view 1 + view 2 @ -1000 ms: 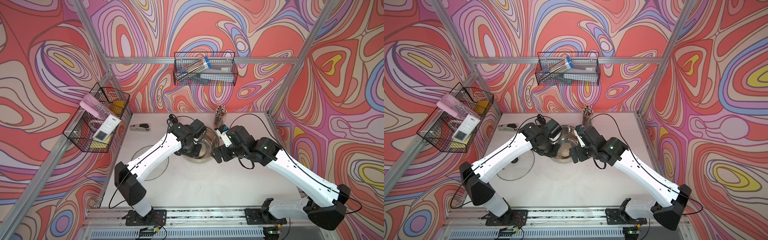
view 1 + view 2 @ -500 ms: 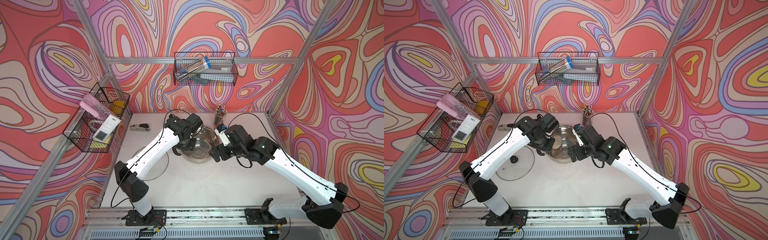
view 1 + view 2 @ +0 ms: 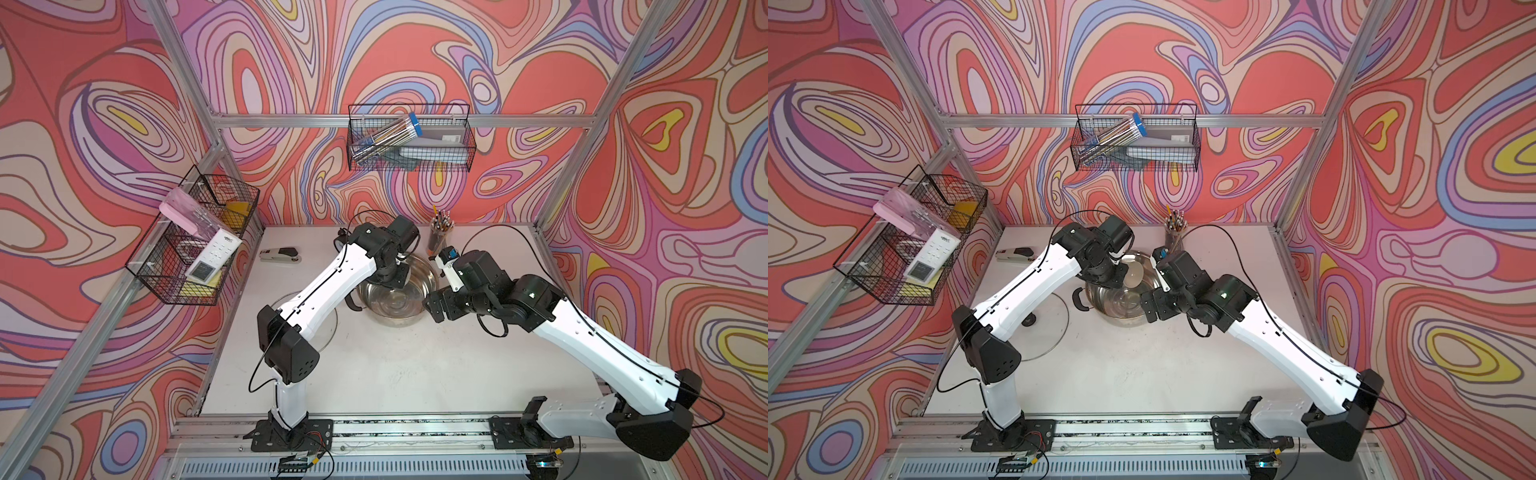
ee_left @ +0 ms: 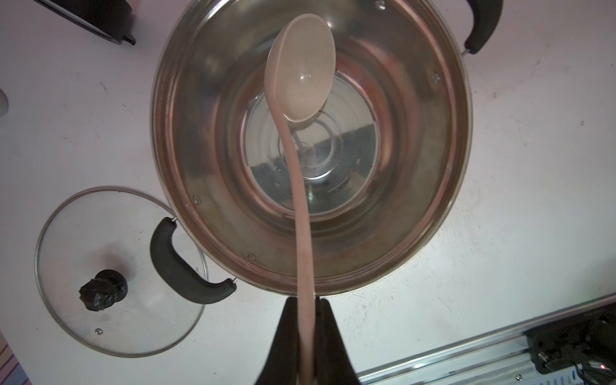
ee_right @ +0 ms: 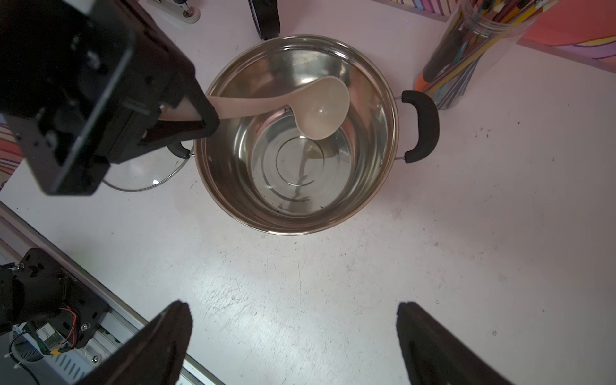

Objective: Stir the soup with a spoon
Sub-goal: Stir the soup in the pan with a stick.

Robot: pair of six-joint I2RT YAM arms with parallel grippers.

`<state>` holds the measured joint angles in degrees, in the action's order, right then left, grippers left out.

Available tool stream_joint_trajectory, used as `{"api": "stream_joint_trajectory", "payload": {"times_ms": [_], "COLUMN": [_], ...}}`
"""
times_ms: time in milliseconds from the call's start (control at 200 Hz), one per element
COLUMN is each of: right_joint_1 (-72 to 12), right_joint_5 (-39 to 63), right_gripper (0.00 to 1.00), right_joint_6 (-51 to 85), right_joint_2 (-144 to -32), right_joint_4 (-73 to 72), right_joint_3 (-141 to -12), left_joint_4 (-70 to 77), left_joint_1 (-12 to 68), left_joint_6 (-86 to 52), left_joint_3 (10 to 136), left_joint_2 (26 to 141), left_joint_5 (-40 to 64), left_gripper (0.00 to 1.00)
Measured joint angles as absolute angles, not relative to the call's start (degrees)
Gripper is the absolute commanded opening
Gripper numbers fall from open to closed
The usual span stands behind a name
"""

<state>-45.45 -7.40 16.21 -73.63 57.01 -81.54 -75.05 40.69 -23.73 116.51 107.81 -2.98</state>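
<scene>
The spoon point(image 4: 300, 70) is gripped at its handle by the clenched left pincer point(image 4: 306, 305); its long axis is laid from there across the rim of the steel pot point(image 4: 173, 160), with the bowl held over the pot's inside toward the far wall. The right pincer point(image 5: 291, 305) is seen spread and empty over the counter point(image 5: 466, 233) beside the pot, so stirring is judged the left arm's.

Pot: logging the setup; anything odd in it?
Yes: the pot shows its bare steel bottom, no visible soup, though the left gripper holds the spoon over it. Clear liquid cannot be excluded.
</scene>
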Motion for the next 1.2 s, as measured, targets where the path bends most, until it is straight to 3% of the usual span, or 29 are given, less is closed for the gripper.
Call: {"api": "stream_joint_trajectory", "payload": {"times_ms": [576, 1202], "right_joint_1": [-45.5, -45.5], "right_joint_5": [-7.6, -6.5], "right_gripper": [0.98, 0.98], "right_joint_6": [15.4, 15.3], "right_joint_2": [-74.7, -76.2], "right_joint_4": [57.2, 57.0], "right_joint_3": [-84.0, -84.2], "left_joint_4": [-76.9, -85.9], "left_joint_1": [43.4, 40.6], "left_joint_6": [-23.6, -22.9], "left_joint_3": [104.1, 111.8], "left_joint_2": [100.0, 99.8], "left_joint_5": [2.8, -9.4], "left_gripper": [0.0, 0.0]}}
